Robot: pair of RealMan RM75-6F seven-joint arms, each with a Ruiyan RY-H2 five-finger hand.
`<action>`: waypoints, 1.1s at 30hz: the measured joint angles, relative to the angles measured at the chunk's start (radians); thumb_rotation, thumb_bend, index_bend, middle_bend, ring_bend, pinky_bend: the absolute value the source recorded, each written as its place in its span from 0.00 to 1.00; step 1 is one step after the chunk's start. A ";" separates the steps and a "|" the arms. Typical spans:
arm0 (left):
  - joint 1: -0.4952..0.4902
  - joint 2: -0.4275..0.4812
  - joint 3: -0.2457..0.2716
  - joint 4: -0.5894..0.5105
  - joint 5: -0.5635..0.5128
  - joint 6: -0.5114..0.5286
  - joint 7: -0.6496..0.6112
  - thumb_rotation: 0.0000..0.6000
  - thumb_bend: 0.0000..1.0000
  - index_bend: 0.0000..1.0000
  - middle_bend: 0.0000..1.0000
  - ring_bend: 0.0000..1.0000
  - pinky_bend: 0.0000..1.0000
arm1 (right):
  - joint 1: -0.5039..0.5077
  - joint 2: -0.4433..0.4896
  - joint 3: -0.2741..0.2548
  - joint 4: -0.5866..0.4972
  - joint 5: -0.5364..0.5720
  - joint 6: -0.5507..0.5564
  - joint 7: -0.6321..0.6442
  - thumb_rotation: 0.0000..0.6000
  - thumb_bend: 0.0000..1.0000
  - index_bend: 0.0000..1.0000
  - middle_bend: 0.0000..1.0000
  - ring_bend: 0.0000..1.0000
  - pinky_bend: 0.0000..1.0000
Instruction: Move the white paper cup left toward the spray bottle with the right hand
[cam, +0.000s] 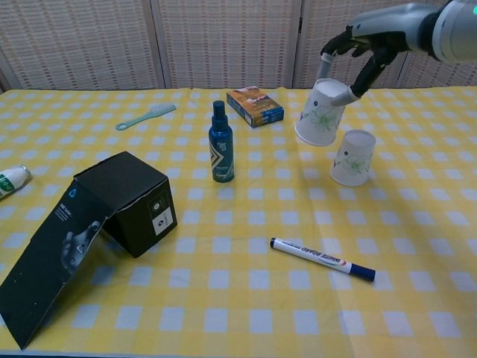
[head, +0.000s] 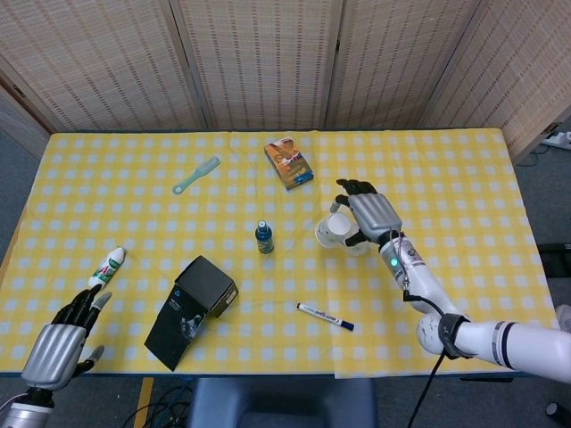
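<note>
Gripping an upturned white paper cup (cam: 318, 113) near its closed base, the right robot hand (cam: 365, 39) is seen above the tabletop (cam: 417, 246); dark fingers (cam: 370, 67) are curled around the cup's narrow end, and the cup is held tilted, clear of the cloth. In the head view the same cup (head: 332, 230) is seen at the left edge of the right robot hand (head: 364, 214). A faint green leaf print is noted on the smooth, tapered paper wall. A second cup (cam: 352, 157) of the same kind is recorded standing rim-down on the cloth, just below and to the right of the held one, apart from it. The spray bottle (cam: 220, 142), a dark blue cylinder with a narrow nozzle cap, is set upright to the left of both cups, well apart from the held cup.

The left robot hand (head: 60, 343) is seen at the near-left corner of the tabletop, metallic grey back, black fingers spread, nothing held. A white and green tube (head: 105, 268) lies just beyond its fingertips; contact cannot be judged.

The tabletop is covered by a yellow-and-white checked cloth. A matte black box (cam: 104, 224) with an open flap, a marker pen (cam: 323, 259), an orange-blue carton (cam: 255, 106) and a pale green brush (cam: 146, 116) are also noted.
</note>
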State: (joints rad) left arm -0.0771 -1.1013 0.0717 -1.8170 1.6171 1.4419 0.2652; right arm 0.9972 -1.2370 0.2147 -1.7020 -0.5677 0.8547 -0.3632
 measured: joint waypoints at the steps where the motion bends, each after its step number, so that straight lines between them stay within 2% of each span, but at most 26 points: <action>1: 0.004 0.005 0.001 -0.002 0.008 0.011 -0.008 1.00 0.32 0.00 0.00 0.00 0.23 | 0.011 -0.025 -0.002 0.022 0.011 -0.003 -0.009 1.00 0.27 0.46 0.04 0.00 0.00; 11: 0.042 0.057 0.008 -0.008 0.064 0.107 -0.089 1.00 0.32 0.00 0.00 0.00 0.23 | 0.149 -0.276 -0.026 0.274 0.202 -0.024 -0.151 1.00 0.28 0.46 0.04 0.00 0.00; 17: 0.057 0.073 0.010 -0.007 0.087 0.135 -0.115 1.00 0.32 0.00 0.00 0.00 0.23 | 0.197 -0.338 -0.036 0.339 0.302 -0.020 -0.235 1.00 0.28 0.45 0.03 0.00 0.00; 18: 0.059 0.074 0.009 -0.006 0.088 0.137 -0.117 1.00 0.32 0.00 0.00 0.00 0.23 | 0.201 -0.340 -0.037 0.340 0.315 -0.019 -0.244 1.00 0.28 0.42 0.02 0.00 0.00; 19: 0.059 0.074 0.009 -0.005 0.088 0.137 -0.118 1.00 0.32 0.00 0.00 0.00 0.23 | 0.205 -0.340 -0.037 0.339 0.328 -0.019 -0.252 1.00 0.28 0.37 0.01 0.00 0.00; 23: 0.058 0.072 0.007 -0.002 0.085 0.128 -0.116 1.00 0.32 0.00 0.00 0.00 0.23 | 0.204 -0.313 -0.032 0.295 0.337 -0.010 -0.259 1.00 0.25 0.06 0.00 0.00 0.00; 24: 0.057 0.071 0.006 -0.002 0.083 0.125 -0.115 1.00 0.32 0.00 0.00 0.00 0.23 | 0.201 -0.302 -0.029 0.280 0.332 -0.006 -0.257 1.00 0.25 0.03 0.00 0.00 0.00; 28: 0.054 0.063 0.003 -0.002 0.076 0.111 -0.099 1.00 0.32 0.00 0.00 0.00 0.23 | 0.176 -0.238 -0.021 0.186 0.281 0.027 -0.237 1.00 0.24 0.00 0.00 0.00 0.00; 33: 0.051 0.052 0.002 -0.006 0.069 0.094 -0.071 1.00 0.32 0.00 0.00 0.00 0.23 | 0.111 -0.119 -0.026 0.002 0.147 0.116 -0.205 1.00 0.23 0.00 0.00 0.00 0.00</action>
State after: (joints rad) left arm -0.0264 -1.0492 0.0735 -1.8229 1.6860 1.5355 0.1937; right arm 1.1080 -1.3557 0.1890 -1.6999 -0.4204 0.9708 -0.5683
